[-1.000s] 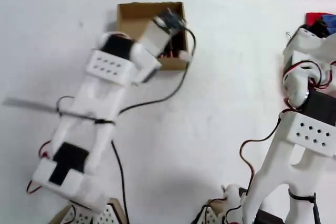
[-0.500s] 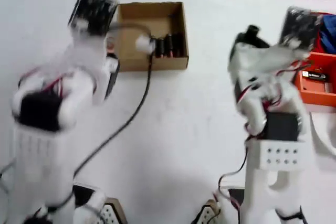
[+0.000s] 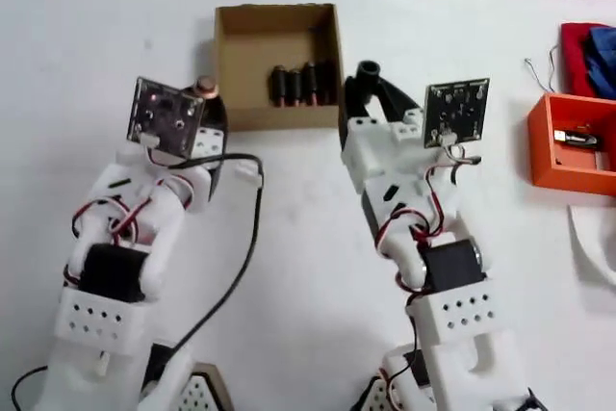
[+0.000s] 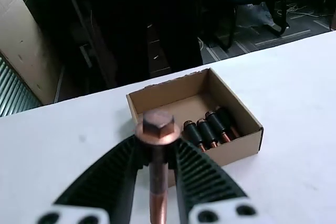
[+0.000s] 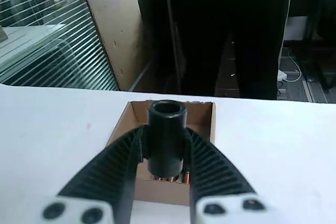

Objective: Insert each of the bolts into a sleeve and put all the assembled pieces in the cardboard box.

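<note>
My left gripper [image 4: 157, 153] is shut on a copper bolt [image 4: 156, 171], head up, just short of the cardboard box [image 4: 239, 148]. In the high view that bolt [image 3: 204, 86] sits at the box's near left corner. My right gripper [image 5: 165, 153] is shut on a black sleeve [image 5: 167, 137], its open end up. From above the sleeve [image 3: 370, 72] stands beside the box's [image 3: 231, 45] near right corner. Four assembled pieces [image 3: 300, 84] lie side by side inside the box, also visible as assembled pieces [image 4: 210, 129] in the left wrist view.
An orange tray [image 3: 549, 156] holding a small dark item stands at the right edge, with red and blue cloth [image 3: 587, 45] behind it. Cables [image 3: 245, 238] trail from both arms across the white table [image 3: 289, 286].
The left arm pulled back out of the box and now holds a bolt near its left corner. The right arm swung in from the right with a sleeve to the box's right corner.
</note>
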### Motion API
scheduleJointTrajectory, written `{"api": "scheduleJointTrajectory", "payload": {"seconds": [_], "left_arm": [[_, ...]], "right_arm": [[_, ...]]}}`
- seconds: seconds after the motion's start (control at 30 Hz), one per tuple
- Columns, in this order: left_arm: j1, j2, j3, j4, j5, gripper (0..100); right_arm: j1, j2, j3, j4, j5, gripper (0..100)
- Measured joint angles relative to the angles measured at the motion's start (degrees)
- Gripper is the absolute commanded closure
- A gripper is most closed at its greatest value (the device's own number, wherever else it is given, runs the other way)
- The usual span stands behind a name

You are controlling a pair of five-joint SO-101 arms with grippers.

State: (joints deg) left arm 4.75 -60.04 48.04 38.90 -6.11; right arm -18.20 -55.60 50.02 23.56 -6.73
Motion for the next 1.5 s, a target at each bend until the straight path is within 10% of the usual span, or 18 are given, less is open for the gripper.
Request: {"api": "scheduleJointTrajectory", "payload": {"seconds": [0.3, 0.57, 0.97, 1.5], "left_arm": [[-2.37, -10.73, 8.35, -3.60, 0.88, 98], [-2.11, -10.20, 6.51, -23.74, 22.33, 98], [12.22, 8.70, -24.00, -7.47, 25.67, 98], [17.14, 14.07, -27.08, -7.47, 25.67, 98]], "right_arm": [[-0.53, 5.19, 0.00, -3.43, 0.00, 97.6], [-1.23, 2.20, 0.70, -3.43, 0.00, 97.6], [-5.98, -3.60, 13.01, -18.55, 18.46, 97.7], [-5.98, -11.34, 13.01, -17.76, 14.68, 97.8]]}}
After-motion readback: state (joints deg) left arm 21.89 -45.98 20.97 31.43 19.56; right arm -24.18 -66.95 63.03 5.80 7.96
